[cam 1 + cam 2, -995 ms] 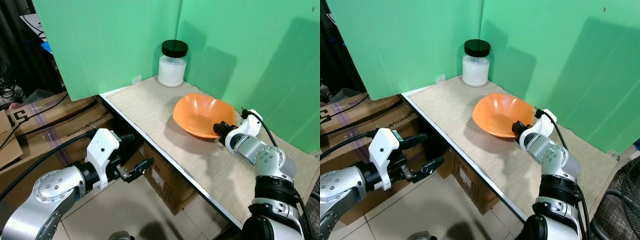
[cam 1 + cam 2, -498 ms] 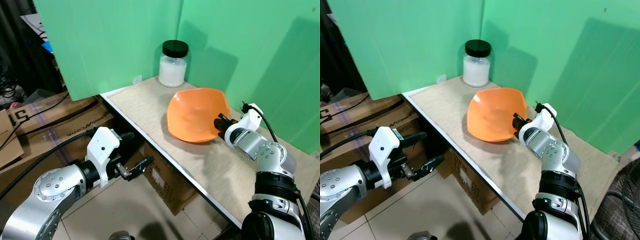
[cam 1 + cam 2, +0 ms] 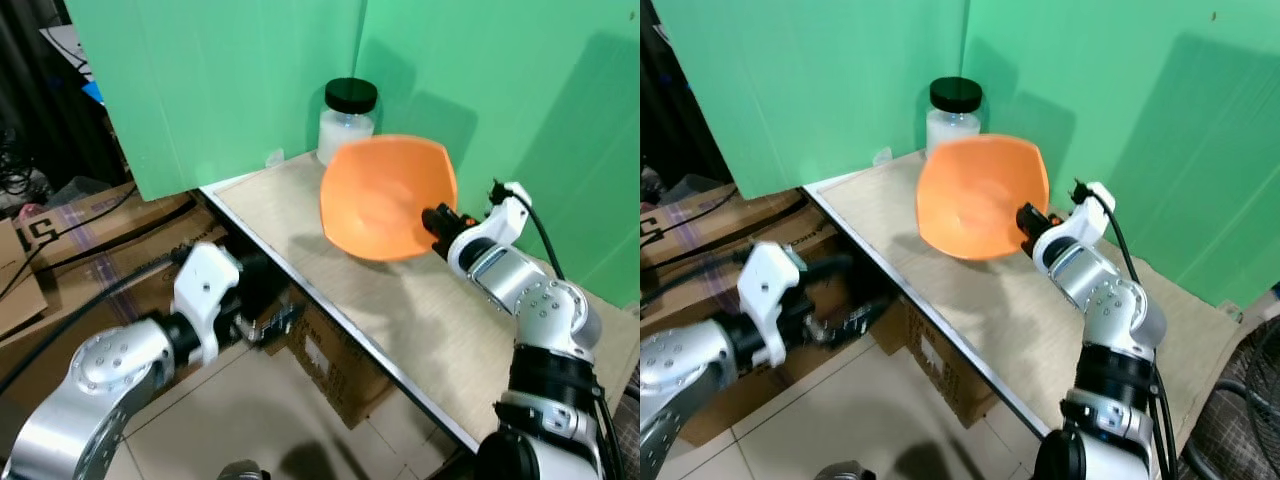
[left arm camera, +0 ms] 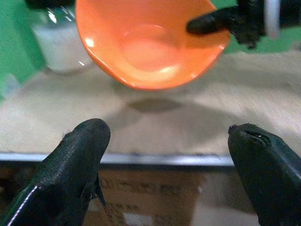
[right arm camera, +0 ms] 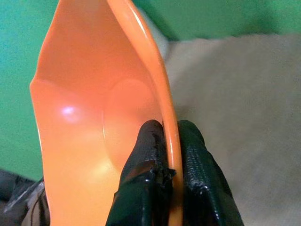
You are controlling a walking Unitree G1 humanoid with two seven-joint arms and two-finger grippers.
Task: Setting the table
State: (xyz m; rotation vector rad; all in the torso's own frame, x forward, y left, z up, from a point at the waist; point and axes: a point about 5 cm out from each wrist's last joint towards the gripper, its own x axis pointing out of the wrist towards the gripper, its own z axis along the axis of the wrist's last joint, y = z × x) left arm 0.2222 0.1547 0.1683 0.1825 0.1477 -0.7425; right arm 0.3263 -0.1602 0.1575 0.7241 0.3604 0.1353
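Gripping orange bowl [image 3: 385,195] rim, right gripper [image 3: 436,218] jaws pinched, bowl off table [image 3: 440,320]

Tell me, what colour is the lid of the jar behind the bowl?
Black. The jar's lid shows best in the left eye view.

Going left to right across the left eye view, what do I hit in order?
Cardboard boxes → left gripper, below the table edge → orange bowl, tilted and lifted off the table → right gripper pinching the bowl's rim → right arm.
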